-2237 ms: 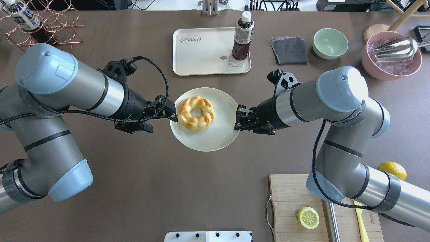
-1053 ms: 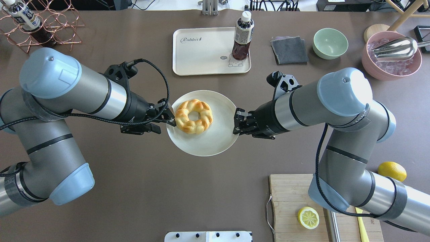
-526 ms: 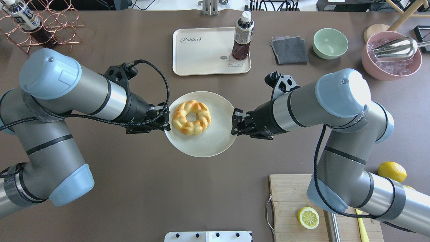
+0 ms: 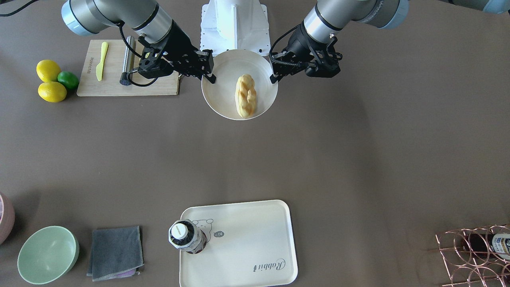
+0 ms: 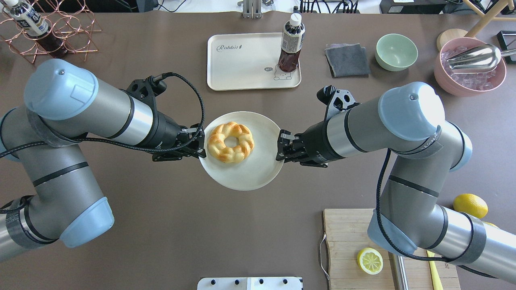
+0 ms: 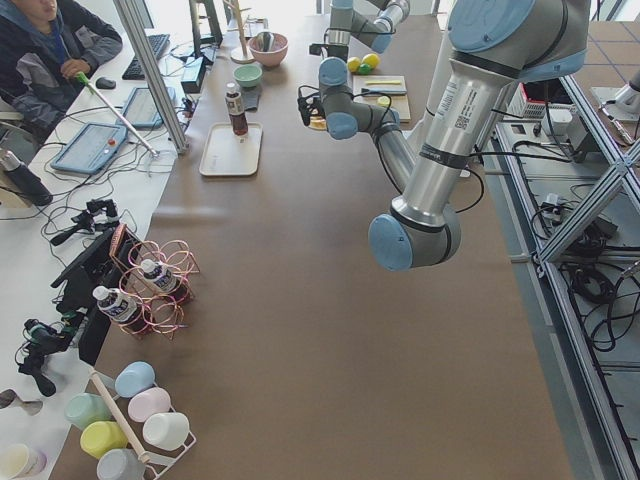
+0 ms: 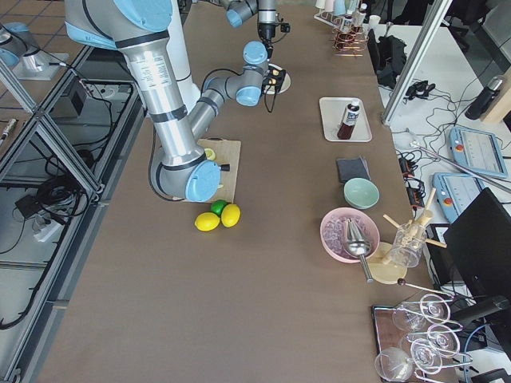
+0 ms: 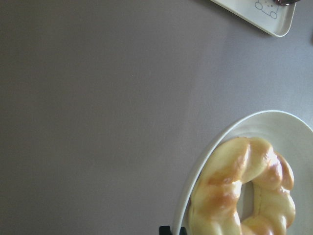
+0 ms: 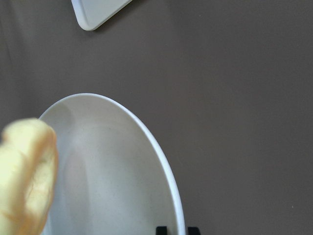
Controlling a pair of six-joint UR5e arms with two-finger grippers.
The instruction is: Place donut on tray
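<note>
The golden braided donut (image 5: 230, 141) lies on a round white plate (image 5: 250, 173), toward its left side. My left gripper (image 5: 200, 147) is shut on the plate's left rim and my right gripper (image 5: 279, 151) is opening at its right rim; my left gripper alone holds it above the table. In the front view the donut (image 4: 246, 95) and plate (image 4: 223, 91) hang between the right gripper (image 4: 211, 75) and left gripper (image 4: 274, 75). The cream "Rabbit" tray (image 5: 246, 64) lies farther back; it also shows in the front view (image 4: 247, 247). The wrist views show the donut (image 8: 239, 191) and plate (image 9: 112, 171) close up.
A dark drink bottle (image 5: 291, 44) stands on the tray's right end. A grey cloth (image 5: 347, 60), green bowl (image 5: 396, 51) and pink ice bowl (image 5: 469, 66) lie back right. A cutting board (image 5: 350, 241) with a lemon half (image 5: 369, 260) is near right. A copper rack (image 5: 52, 32) is back left.
Both grippers have carried the plate with the donut a little toward the robot and slightly left. The donut has stayed on the plate's left side.
</note>
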